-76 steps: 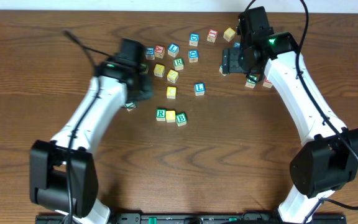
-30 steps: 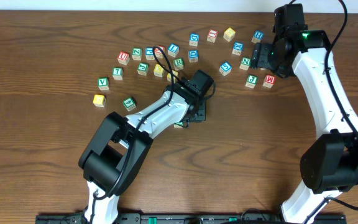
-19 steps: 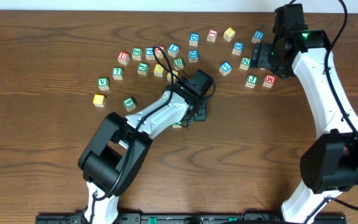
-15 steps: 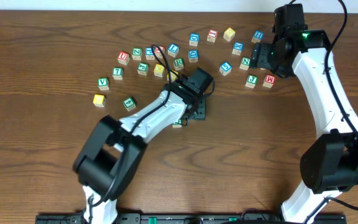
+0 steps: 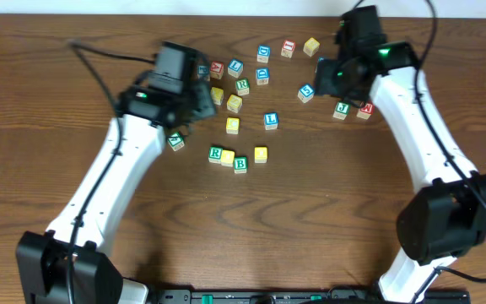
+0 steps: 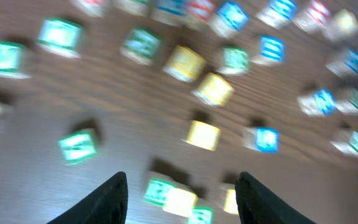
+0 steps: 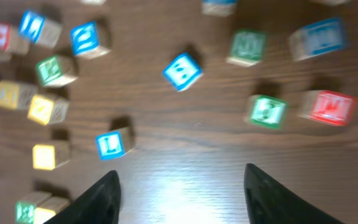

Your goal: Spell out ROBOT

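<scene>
1. Brown wooden table (image 5: pixel 353 236); lots of little letter cubes spread over the far half.
2. On the left side, left arm (image 5: pixel 112 169) reaching up, blurry at the top; on the right side, right arm (image 5: pixel 416 127) reaching over the cubes there.
3. Up above the table, left gripper (image 6: pixel 180 180); fingers apart, nothing between them, holding nothing.
4. Up in the air too, right gripper (image 7: pixel 180 171); fingers wide apart, holding nothing.
5. Near the middle of the table, a short row: green R cube (image 5: pixel 216 153), yellow cube (image 5: pixel 228 157) and green B cube (image 5: pixel 240 164) touching side by side; second yellow cube (image 5: pixel 261 154) just beside the B, with a small gap.
6. Just behind the row, blue L cube (image 5: pixel 270 120) and loose yellow cube (image 5: pixel 232 125), apart from each other; cannot tell which blue cube has the T.
</scene>
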Tool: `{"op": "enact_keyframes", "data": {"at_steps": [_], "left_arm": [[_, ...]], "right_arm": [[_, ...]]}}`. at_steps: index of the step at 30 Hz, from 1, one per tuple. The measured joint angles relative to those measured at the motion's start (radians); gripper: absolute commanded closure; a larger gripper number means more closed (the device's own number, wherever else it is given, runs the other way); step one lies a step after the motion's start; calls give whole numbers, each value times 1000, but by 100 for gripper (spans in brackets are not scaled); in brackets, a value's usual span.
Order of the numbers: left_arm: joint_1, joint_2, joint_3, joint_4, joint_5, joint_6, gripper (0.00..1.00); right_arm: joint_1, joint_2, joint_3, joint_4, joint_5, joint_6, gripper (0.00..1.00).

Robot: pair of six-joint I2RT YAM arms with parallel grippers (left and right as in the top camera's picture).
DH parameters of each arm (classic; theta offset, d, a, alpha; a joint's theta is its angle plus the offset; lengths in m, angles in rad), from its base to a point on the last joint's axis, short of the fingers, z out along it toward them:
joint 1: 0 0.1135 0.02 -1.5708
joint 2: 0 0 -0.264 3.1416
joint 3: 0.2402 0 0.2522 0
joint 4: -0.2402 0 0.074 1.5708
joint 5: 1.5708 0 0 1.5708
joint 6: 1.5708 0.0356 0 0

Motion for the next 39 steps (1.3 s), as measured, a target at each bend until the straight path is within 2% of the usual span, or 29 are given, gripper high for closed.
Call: {"op": "enact_keyframes", "data": {"at_steps": [9, 12, 24, 39], "left_arm": [[198, 7, 0, -37, -3, 0, 45], [225, 7, 0, -39, -3, 0, 45], [230, 7, 0, -39, -3, 0, 45], [230, 7, 0, -39, -3, 0, 45]], "right_arm": [[110, 133, 3, -24, -43, -2, 90], [137, 167, 3, -23, -50, 0, 98], [213, 252, 3, -24, -66, 0, 99], [251, 254, -25, 45, -70, 11, 98]]}}
